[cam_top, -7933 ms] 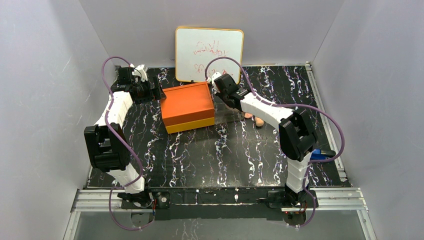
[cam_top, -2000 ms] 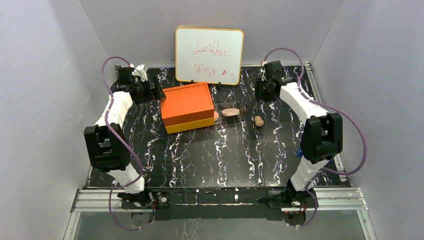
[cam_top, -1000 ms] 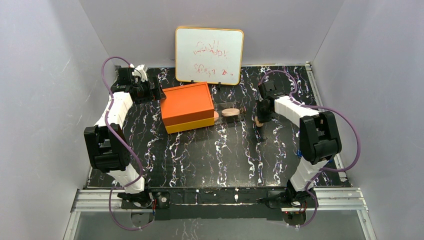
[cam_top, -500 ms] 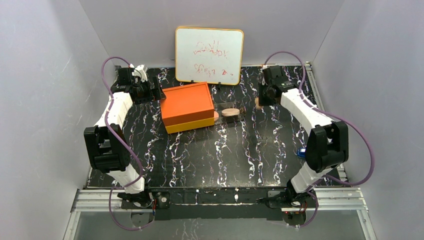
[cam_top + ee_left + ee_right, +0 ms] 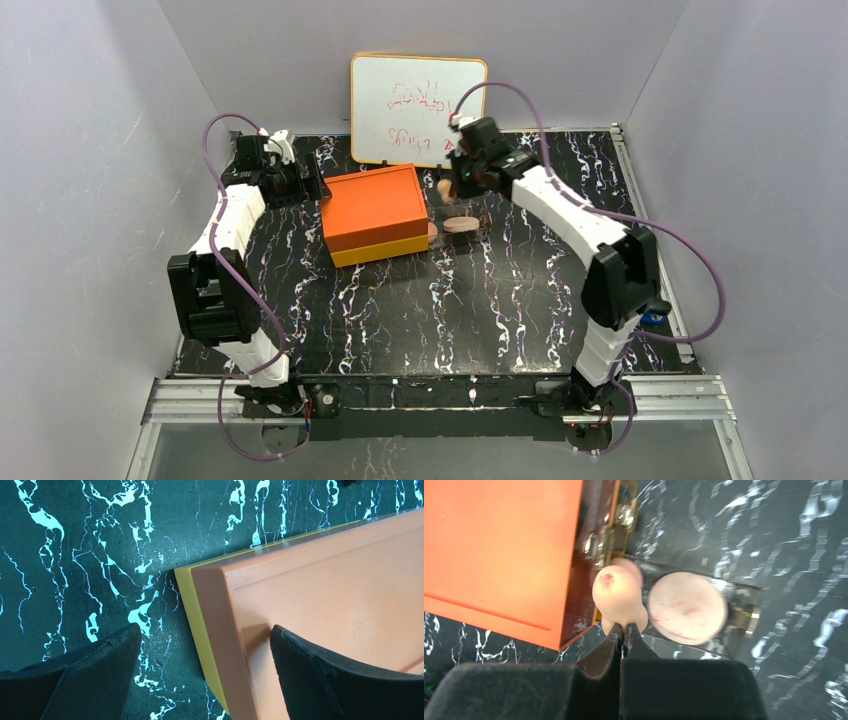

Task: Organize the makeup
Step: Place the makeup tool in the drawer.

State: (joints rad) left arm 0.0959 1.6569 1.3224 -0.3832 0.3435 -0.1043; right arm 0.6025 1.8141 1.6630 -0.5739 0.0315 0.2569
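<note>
My right gripper point(image 5: 452, 188) point(image 5: 625, 628) is shut on the tan egg-shaped sponge point(image 5: 445, 187) point(image 5: 618, 597), pinching its base and holding it above the clear drawer point(image 5: 744, 615) pulled out of the orange box point(image 5: 372, 208) point(image 5: 499, 550). The flat round peach disc point(image 5: 461, 224) point(image 5: 687, 606) lies in that drawer. Another small peach item point(image 5: 630, 566) lies in the drawer by the box, half hidden by the sponge. My left gripper point(image 5: 305, 185) point(image 5: 205, 650) is open, its jaws astride the box's left corner point(image 5: 325, 595). The black compact and the dark sticks are out of view.
A whiteboard point(image 5: 418, 96) with red scribbles leans on the back wall behind the box. A blue object point(image 5: 655, 318) lies at the table's right edge behind my right arm. The black marbled table point(image 5: 420, 320) has grey walls on three sides.
My right gripper came down on the sponge on the table at the right, lifted it and carried it left over the open drawer. The left arm has not moved.
</note>
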